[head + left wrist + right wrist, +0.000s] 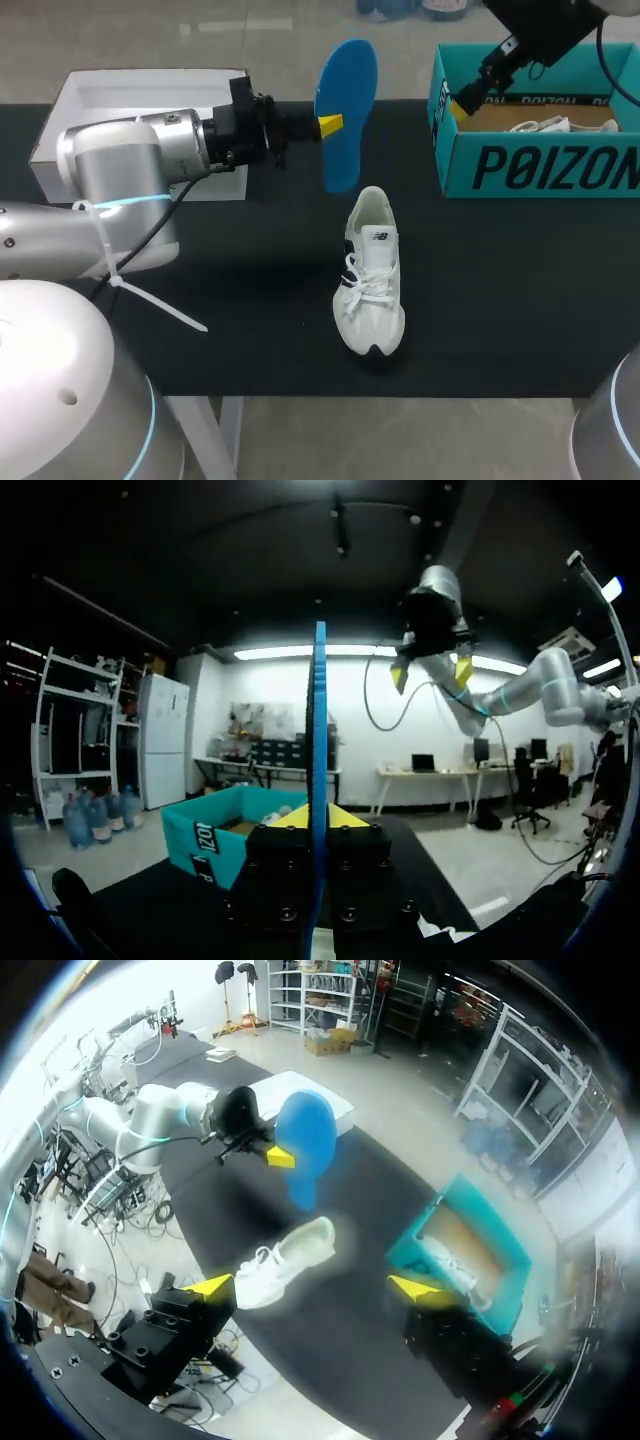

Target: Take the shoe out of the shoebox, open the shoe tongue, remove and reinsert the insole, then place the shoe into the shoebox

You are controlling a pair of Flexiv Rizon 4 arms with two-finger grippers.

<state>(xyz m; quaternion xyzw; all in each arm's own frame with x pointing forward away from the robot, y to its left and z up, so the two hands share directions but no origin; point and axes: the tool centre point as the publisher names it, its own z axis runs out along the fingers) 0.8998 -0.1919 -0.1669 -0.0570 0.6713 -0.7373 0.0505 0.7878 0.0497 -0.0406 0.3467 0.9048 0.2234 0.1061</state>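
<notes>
Left gripper (330, 124) is pinched on flat blue foam insole (346, 80); white mesh sneaker (370, 280) is laid nr black table's (520, 300) front edge; right gripper (312, 1287) is spread wide.

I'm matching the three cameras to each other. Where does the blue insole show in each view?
Head view: the blue insole stands upright in the left gripper, beyond the white sneaker.
Left wrist view: edge-on, a thin blue strip between its own jaws.
Right wrist view: the insole hangs beyond the sneaker.
Shared landmark: the teal cardboard shoebox.
</notes>
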